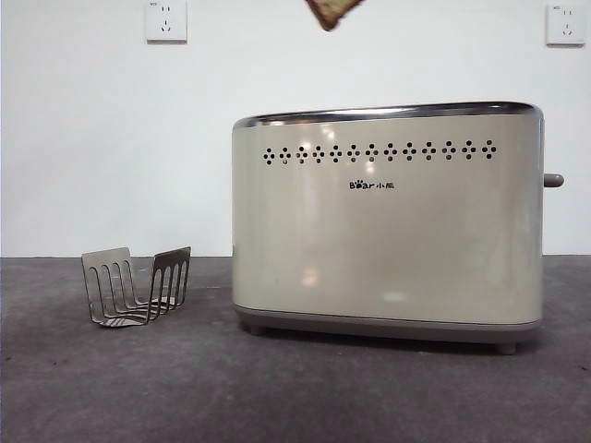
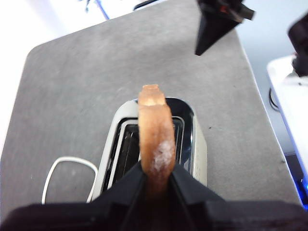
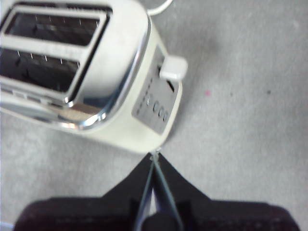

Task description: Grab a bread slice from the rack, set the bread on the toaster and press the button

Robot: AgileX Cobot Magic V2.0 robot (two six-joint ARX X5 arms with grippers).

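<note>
my left end effector (image 2: 156, 175) is clamped on the slice of bread (image 2: 155, 139), holding it edge-up above the toaster (image 1: 388, 221), over its open slots; from the front only the slice's lower corner shows at the top edge. my right end effector (image 3: 155, 161) hangs pinched together near the toaster's right end, by the button (image 3: 173, 68). the rack (image 1: 137, 286) stands empty on the grey counter (image 1: 185, 388), left of the toaster.

The front view's top edge is cutting off the slice of bread (image 1: 331, 11) at 12 o'clock, leaving only its lower corner showing. The toaster (image 1: 388, 221) is hiding its slots there; the button (image 1: 553, 180) is barely showing.
</note>
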